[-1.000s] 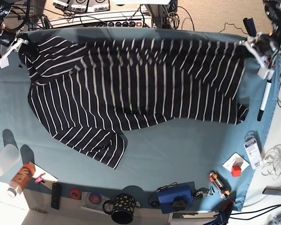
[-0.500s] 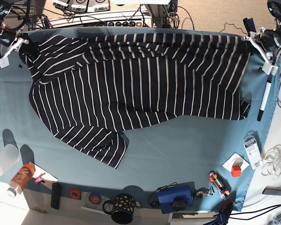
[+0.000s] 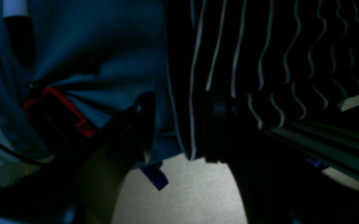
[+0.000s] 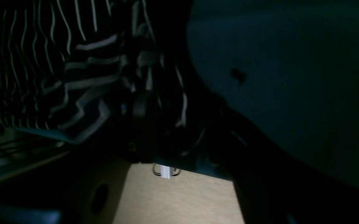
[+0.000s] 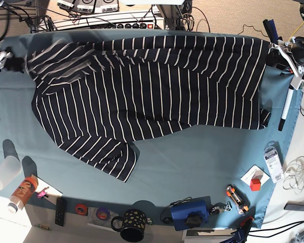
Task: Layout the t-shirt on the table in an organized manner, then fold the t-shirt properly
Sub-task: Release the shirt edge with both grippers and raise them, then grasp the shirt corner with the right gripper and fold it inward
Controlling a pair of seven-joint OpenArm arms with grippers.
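T-shirt [image 5: 157, 86] spread across table [image 5: 202, 157]

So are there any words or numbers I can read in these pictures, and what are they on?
None can be read.
Orange can near the table's front left corner: has a printed label, too small and blurred to read.
White packet by the right edge: dark print, too small to read.
Black mug: only dots, no words.
T-shirt: only white stripes, no writing.
Both wrist views: too dark, no text shows.

No legible text, label, brand, number or sign on anything in view.
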